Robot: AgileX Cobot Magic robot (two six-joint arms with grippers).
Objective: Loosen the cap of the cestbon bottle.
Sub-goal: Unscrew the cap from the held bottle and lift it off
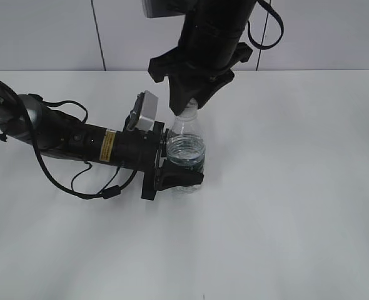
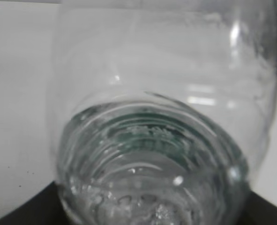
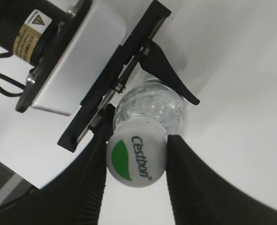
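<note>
The clear cestbon bottle (image 1: 186, 149) stands upright mid-table. My left gripper (image 1: 172, 177) comes in from the left and is shut on the bottle's lower body; the bottle (image 2: 162, 117) fills the left wrist view. My right gripper (image 1: 187, 105) hangs from above over the neck. In the right wrist view its two black fingers (image 3: 136, 157) press both sides of the white cap (image 3: 136, 159), which bears a green leaf mark and "Cestbon" lettering. The cap is hidden in the exterior view.
The white table (image 1: 297, 187) spreads all around the bottle. The left arm's body and its cables (image 1: 78, 140) lie across the table's left side. A grey wall (image 1: 47, 31) stands behind the table.
</note>
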